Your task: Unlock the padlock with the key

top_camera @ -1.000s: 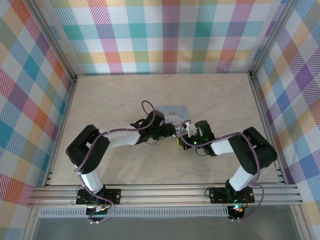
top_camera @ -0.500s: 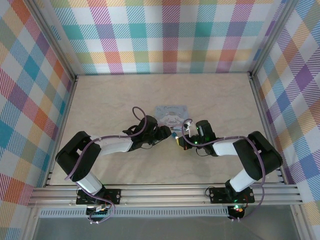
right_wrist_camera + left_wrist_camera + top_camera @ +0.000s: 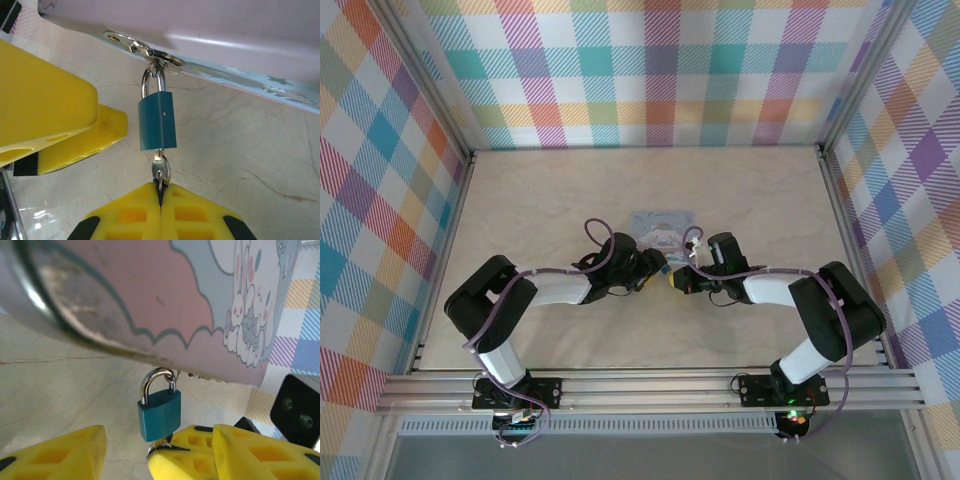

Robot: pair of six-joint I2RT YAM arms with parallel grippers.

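Right wrist view: right claw (image 3: pixel 161 187) was pressed together on the key (image 3: pixel 161 170), whose silver head poked out just past the fingertips. Key blade sat in the bottom of the padlock (image 3: pixel 157 121), straight ahead of the claw and touching the key. Padlock body was dark blue and hung upright with its shackle (image 3: pixel 150 75) closed. The shackle was looped through the metal hasp (image 3: pixel 150 50) on the edge of the tin (image 3: pixel 225 30) beyond it.

Left wrist view: left claw (image 3: pixel 159 437) stood apart, one yellow finger (image 3: pixel 55 455) on each side of the padlock (image 3: pixel 160 415), gap visible on both sides, gripping nothing. The right claw's closed tips came in between those fingers (only a sliver of key showed there). The cartoon-printed tin (image 3: pixel 150 290) loomed past the padlock, above the table (image 3: pixel 60 390).

Top view: both claws met nose to nose, left claw (image 3: pixel 655 268) and right claw (image 3: pixel 678 282) just beside each other. The tin (image 3: pixel 662 222) lay immediately beyond them; padlock too small to make out there. Plaid walls (image 3: pixel 650 70) stood well behind.
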